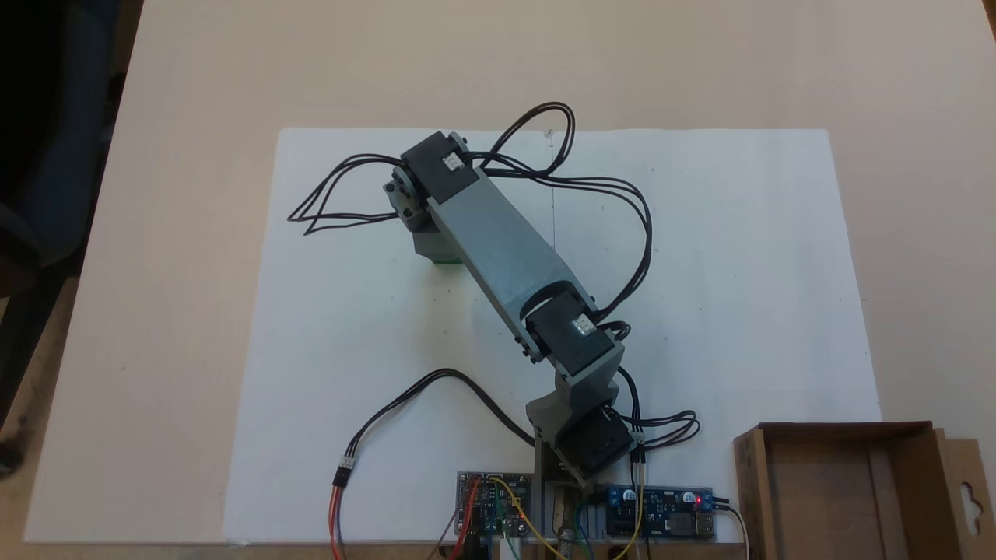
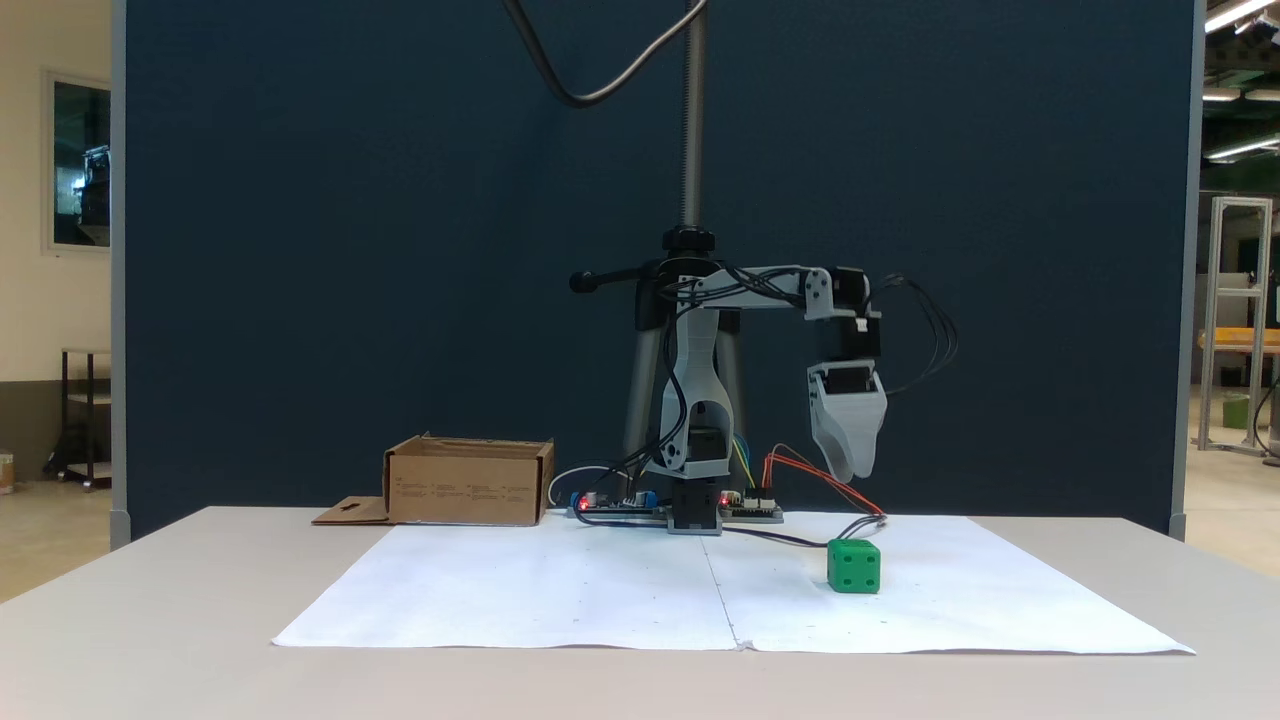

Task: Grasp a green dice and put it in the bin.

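The green dice (image 2: 853,566) rests on the white paper sheet, right of the arm's base in a fixed view from the front. In a fixed view from above, just a green sliver of the dice (image 1: 446,264) peeks out under the arm's wrist. My gripper (image 2: 850,470) hangs pointing down, directly above the dice with a clear gap. Its grey jaws overlap from this side, so their state is unclear. The bin (image 2: 468,485), an open brown cardboard box, stands at the left beside the base; from above the bin (image 1: 751,482) sits at the bottom right.
Circuit boards (image 1: 661,513) with lit LEDs and loose cables (image 1: 405,397) lie by the arm's base (image 2: 694,520). The white paper sheet (image 1: 739,272) covers the middle of the table. A tripod pole (image 2: 690,120) rises behind the arm.
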`<action>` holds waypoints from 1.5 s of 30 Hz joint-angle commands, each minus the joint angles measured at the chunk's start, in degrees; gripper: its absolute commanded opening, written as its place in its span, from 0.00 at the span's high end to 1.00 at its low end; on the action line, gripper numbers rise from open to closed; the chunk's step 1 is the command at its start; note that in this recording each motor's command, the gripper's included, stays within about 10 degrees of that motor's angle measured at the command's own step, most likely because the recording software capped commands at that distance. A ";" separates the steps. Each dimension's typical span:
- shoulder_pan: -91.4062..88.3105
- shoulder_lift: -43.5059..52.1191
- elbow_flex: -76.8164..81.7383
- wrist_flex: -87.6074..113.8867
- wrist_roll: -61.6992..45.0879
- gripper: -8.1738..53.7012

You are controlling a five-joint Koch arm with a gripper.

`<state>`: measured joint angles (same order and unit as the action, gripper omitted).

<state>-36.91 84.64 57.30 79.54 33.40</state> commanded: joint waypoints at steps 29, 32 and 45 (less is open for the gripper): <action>0.00 -3.43 8.09 -12.13 3.60 0.21; 0.09 -3.87 8.09 -12.39 3.60 0.21; 0.26 -6.59 9.58 -15.03 3.60 0.21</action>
<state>-35.95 77.43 67.50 65.30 33.84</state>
